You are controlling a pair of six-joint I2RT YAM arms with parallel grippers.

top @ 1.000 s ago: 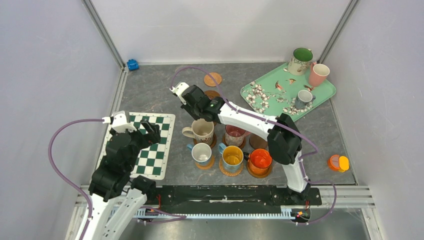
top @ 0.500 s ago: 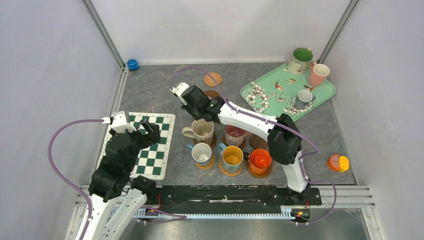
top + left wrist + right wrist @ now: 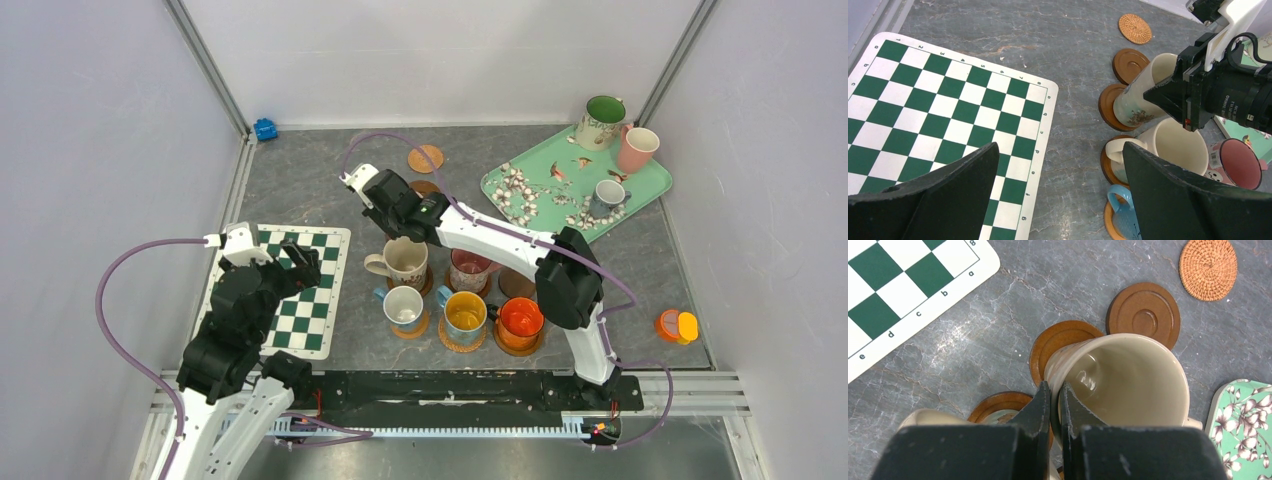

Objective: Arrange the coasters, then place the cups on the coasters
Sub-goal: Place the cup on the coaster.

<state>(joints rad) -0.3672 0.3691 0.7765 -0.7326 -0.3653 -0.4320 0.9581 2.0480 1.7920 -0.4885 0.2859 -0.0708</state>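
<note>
My right gripper [image 3: 1054,390] is shut on the rim of a cream cup [image 3: 1128,375], one finger inside it and one outside. The cup [image 3: 1143,95] is tilted over a brown coaster [image 3: 1058,342]; I cannot tell whether its base rests on it. Beside that lie a bare brown coaster [image 3: 1144,314] and a rattan coaster [image 3: 1208,262]. Nearer the arms, several cups stand on coasters: cream [image 3: 405,262], pink speckled [image 3: 470,268], light blue [image 3: 404,307], blue with yellow inside [image 3: 466,314] and orange [image 3: 520,320]. My left gripper [image 3: 1059,150] is open and holds nothing, by the mat's right edge.
A mint floral tray [image 3: 640,185] at the back right carries a green-inside cup [image 3: 601,122], a pink cup [image 3: 637,148] and a small cup [image 3: 607,196]. The green-white checkered mat [image 3: 325,300] lies at the left. A bare coaster [image 3: 515,283] sits behind the orange cup. An orange-yellow object [image 3: 676,325] lies far right.
</note>
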